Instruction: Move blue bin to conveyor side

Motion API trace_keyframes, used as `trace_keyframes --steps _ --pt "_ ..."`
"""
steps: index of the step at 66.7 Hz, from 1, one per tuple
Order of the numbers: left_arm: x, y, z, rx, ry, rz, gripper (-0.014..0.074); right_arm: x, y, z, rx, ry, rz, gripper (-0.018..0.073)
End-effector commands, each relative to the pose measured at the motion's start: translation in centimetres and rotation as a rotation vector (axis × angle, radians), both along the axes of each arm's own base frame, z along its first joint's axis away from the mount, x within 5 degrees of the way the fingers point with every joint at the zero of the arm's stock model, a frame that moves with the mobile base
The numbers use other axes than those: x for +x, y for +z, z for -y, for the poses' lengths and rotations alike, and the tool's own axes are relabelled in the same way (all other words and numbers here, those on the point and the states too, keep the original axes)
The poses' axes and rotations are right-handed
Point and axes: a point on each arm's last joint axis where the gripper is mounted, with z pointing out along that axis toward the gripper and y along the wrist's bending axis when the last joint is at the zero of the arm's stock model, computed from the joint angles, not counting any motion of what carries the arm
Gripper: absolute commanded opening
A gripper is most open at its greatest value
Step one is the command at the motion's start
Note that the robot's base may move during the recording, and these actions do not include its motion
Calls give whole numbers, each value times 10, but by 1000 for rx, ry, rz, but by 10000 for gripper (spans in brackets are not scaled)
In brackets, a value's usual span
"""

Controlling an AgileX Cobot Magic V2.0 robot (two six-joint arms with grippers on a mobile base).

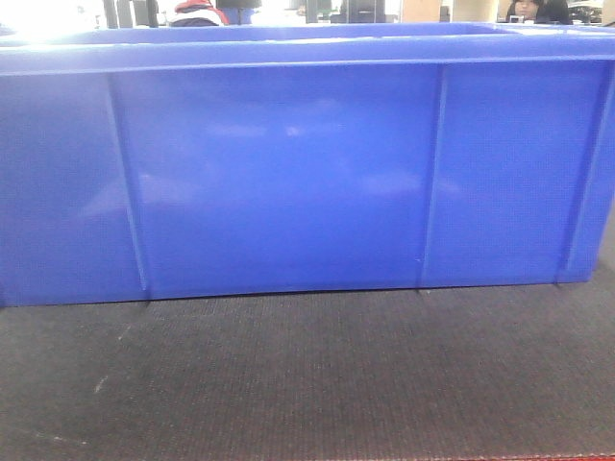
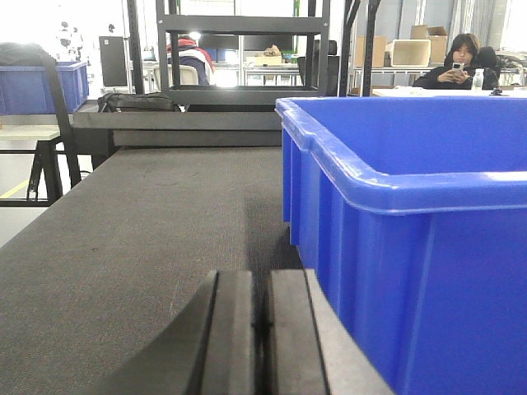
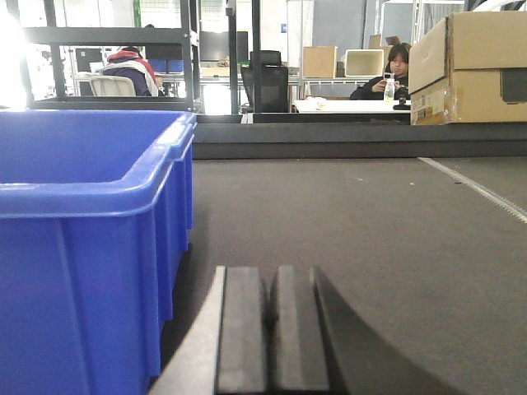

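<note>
The blue bin [image 1: 288, 173] fills the front view, its long ribbed wall facing me, standing on the dark ribbed conveyor [image 1: 288, 375] with a thin red strip at the near edge. In the left wrist view the blue bin [image 2: 412, 214] rises just right of my left gripper [image 2: 262, 288], which is shut with nothing between its pads. In the right wrist view the blue bin [image 3: 90, 222] stands just left of my right gripper [image 3: 270, 284], also shut and empty. Both grippers sit low over the conveyor [image 2: 140, 230], one outside each short end wall of the bin.
A cardboard box [image 3: 469, 70] stands at the far right of the conveyor [image 3: 370, 222]. A dark metal rack [image 2: 239, 58] and a black bag [image 2: 136, 102] lie beyond the belt's far end. A second blue crate [image 2: 41, 86] sits far left. A seated person [image 2: 461, 62] is in the background.
</note>
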Motion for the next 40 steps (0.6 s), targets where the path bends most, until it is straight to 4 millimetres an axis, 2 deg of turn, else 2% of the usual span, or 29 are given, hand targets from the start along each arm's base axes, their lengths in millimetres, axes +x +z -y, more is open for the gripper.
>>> trace_keyframes --steps 1,40 --pt "-1 2 0 -3 -4 25 2 0 2 0 -25 -3 19 -88" --pt "-1 2 0 -3 -4 25 2 0 2 0 -25 -3 19 -88"
